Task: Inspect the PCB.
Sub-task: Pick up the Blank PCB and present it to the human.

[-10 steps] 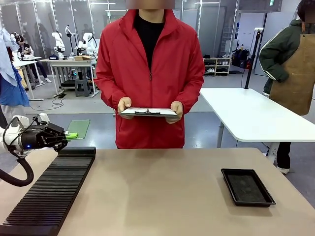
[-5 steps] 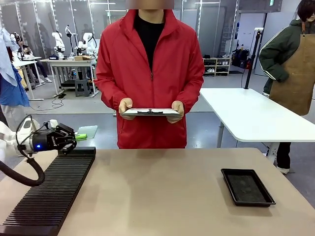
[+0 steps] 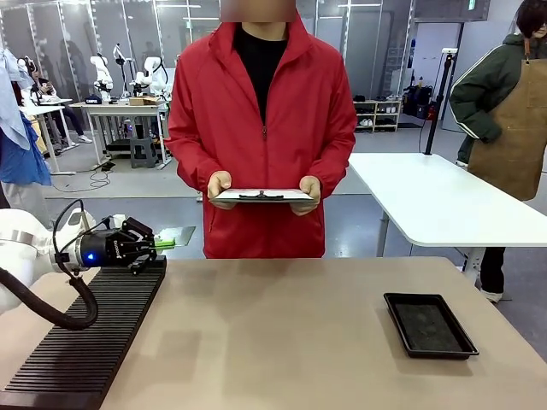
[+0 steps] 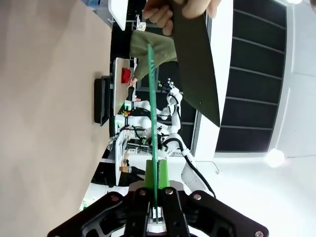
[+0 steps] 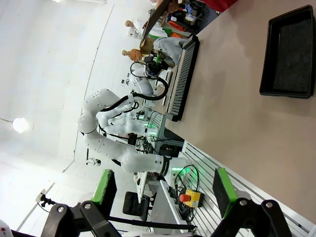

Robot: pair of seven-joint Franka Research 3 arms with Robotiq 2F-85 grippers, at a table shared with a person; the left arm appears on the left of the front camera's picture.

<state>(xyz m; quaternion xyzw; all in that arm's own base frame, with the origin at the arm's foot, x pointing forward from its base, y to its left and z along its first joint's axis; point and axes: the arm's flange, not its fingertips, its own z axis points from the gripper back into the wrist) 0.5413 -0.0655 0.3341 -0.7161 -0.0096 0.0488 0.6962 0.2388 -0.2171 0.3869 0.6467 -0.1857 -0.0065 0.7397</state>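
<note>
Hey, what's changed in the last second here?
The left gripper, shut on the PCB, carried it rightward over the rack's far end. The person's clipboard, the black tray and the slotted rack stayed put.

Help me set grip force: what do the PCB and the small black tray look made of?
PCB: thin rigid green laminate, probably fibreglass, slightly glossy; it juts out flat, clamped by one edge in the left pincer. Small black tray: probably moulded plastic, matte; rounded raised rim, dull surface.
</note>
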